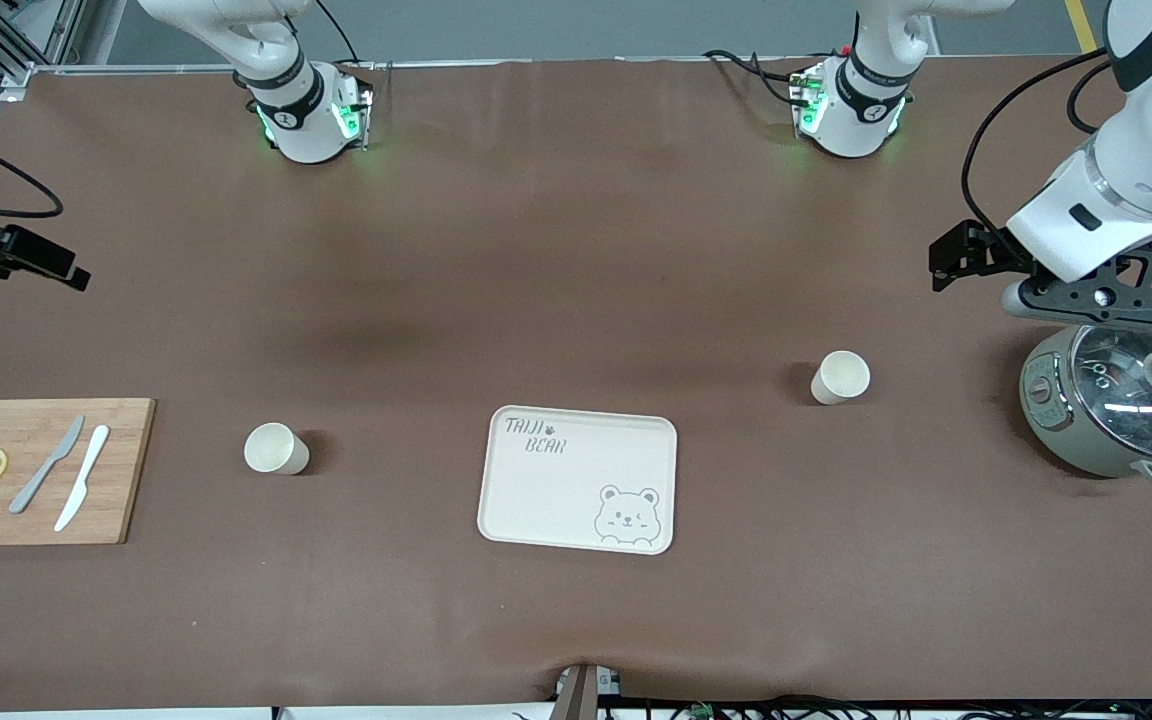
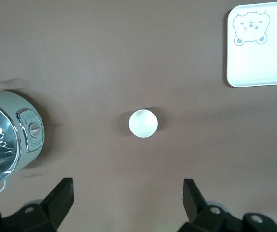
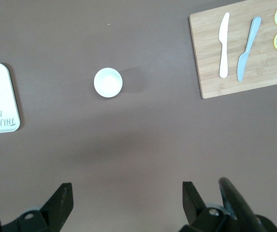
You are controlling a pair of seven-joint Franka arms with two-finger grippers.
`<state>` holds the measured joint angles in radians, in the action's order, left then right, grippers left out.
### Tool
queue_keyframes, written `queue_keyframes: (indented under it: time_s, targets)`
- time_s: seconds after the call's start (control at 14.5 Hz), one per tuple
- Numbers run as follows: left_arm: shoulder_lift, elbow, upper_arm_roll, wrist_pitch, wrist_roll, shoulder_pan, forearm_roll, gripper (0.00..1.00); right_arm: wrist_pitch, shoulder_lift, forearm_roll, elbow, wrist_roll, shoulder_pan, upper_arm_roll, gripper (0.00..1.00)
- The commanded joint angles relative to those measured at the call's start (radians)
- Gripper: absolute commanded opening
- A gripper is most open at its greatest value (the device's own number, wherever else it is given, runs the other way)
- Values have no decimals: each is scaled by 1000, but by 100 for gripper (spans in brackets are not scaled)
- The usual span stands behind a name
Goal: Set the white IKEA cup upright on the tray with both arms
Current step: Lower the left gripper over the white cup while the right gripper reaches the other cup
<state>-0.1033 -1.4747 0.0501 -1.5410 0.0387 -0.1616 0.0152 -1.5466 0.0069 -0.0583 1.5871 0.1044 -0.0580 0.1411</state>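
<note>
Two white cups stand upright on the brown table, one [image 1: 276, 448] toward the right arm's end, one [image 1: 841, 377] toward the left arm's end. The cream tray [image 1: 576, 480] with "TAIJI BEAR" lettering lies between them, nearer the front camera, with nothing on it. My left gripper [image 1: 1096, 300] hangs high over the table beside a grey pot, open and empty; its wrist view shows it [image 2: 127, 186] with the cup [image 2: 143, 123] below and the tray [image 2: 259, 72]. My right gripper [image 3: 125, 186] is open and empty, high above its cup [image 3: 108, 82] and the tray [image 3: 1, 99]; it is at the left edge of the front view.
A grey pot with a glass lid [image 1: 1116, 400] stands at the left arm's end, also in the left wrist view [image 2: 8, 137]. A wooden cutting board [image 1: 36, 470] with two knives and lemon slices lies at the right arm's end, also in the right wrist view [image 3: 240, 58].
</note>
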Motion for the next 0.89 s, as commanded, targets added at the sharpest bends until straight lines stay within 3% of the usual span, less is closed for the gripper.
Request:
queue_keyframes:
  time_s: [0.0, 0.28, 0.62, 0.83]
  targets:
    - [2, 2, 1, -8, 15, -6, -15, 100, 8, -4, 21, -4, 3, -5, -1, 100]
    - [-10, -34, 22, -16, 7, -1, -9, 100, 11, -1, 12, -1, 3, -6, 0, 100]
    - [102, -477, 27, -389, -17, 8, -14, 100, 10, 1, 12, 4, 15, -37, 0, 100]
    - [109, -652, 25, -572, -66, 11, -14, 100, 7, 2, 12, 4, 14, -39, 0, 100]
